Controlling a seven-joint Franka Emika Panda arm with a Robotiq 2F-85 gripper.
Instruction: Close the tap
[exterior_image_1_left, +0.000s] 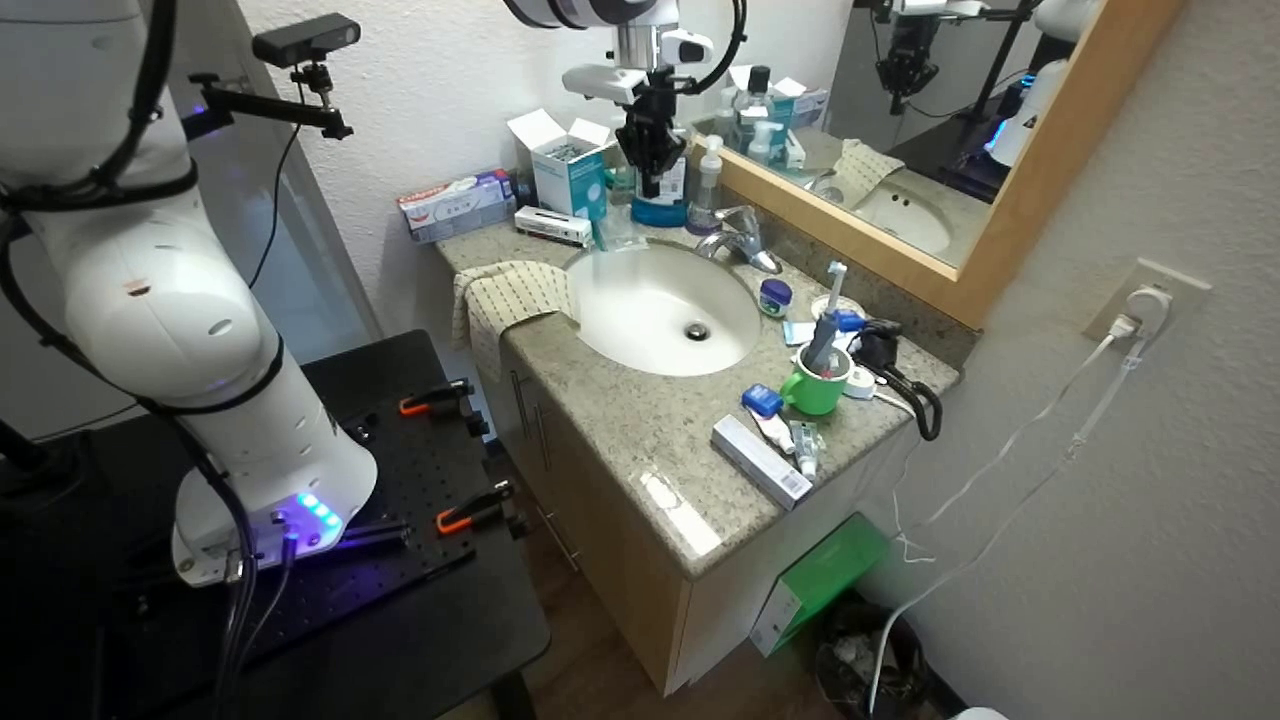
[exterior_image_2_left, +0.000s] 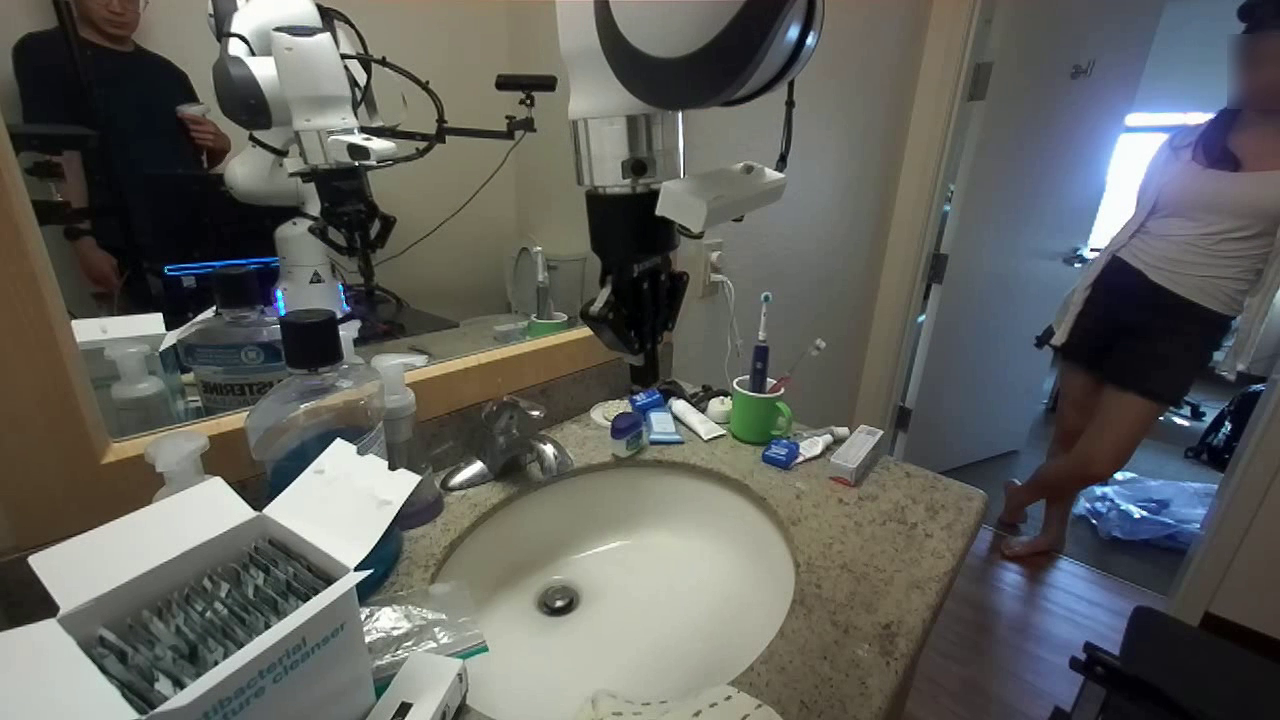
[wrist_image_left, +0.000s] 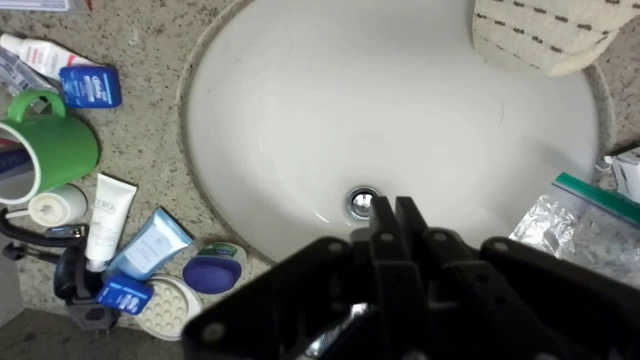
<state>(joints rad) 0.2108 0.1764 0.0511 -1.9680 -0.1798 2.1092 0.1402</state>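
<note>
While the pincer (wrist_image_left: 392, 202) hangs fingers-down above the tabletop (exterior_image_2_left: 870, 570), its two fingers lie all but together in the wrist view. Apart from it, the chrome tap (exterior_image_2_left: 507, 435) stands at the far left edge of the white oval basin (exterior_image_2_left: 660, 540) in an exterior view, beneath the wood-framed mirror (exterior_image_2_left: 465, 290). Well to the tap's right, a green mug (exterior_image_2_left: 755, 412) holds an electric toothbrush (exterior_image_2_left: 760, 362); near left, an open white carton (exterior_image_2_left: 300, 645) is packed with sachets (exterior_image_2_left: 220, 615).
</note>
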